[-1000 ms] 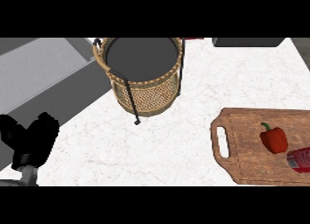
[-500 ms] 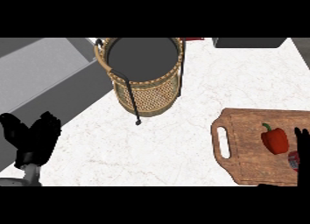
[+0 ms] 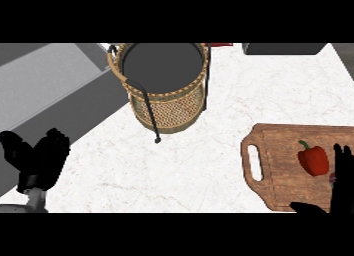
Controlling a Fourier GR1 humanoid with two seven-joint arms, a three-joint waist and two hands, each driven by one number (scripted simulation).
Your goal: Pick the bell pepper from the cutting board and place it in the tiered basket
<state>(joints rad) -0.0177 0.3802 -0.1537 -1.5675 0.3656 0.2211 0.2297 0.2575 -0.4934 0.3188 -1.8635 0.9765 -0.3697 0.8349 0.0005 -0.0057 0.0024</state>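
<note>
The right hand (image 3: 347, 182) rises from the lower right corner, its fingers (image 3: 339, 156) straight and held close together, tips pointing up the board and curled round nothing. They stand just beside the pepper (image 3: 313, 160), on its right, and whether they touch it cannot be told. A second ago this hand was out of view and a red-labelled can lay below the pepper; now the hand covers that spot, with only a sliver of the can at its edge. That suggests the reach is nearly done and the grasp has yet to begin. The pepper, red with a green stem, lies on the right half of the board (image 3: 279, 150), where it was. The left hand (image 3: 38, 159) rests at the lower left, fingers up and relaxed, as before. The basket (image 3: 169, 100), woven with a dark wire frame, stands well apart from the board, up and to the left. Everything sits on a pale marbled counter (image 3: 195, 170); a grey, sink-like basin is on the left, and a dark object sits at the top right.
</note>
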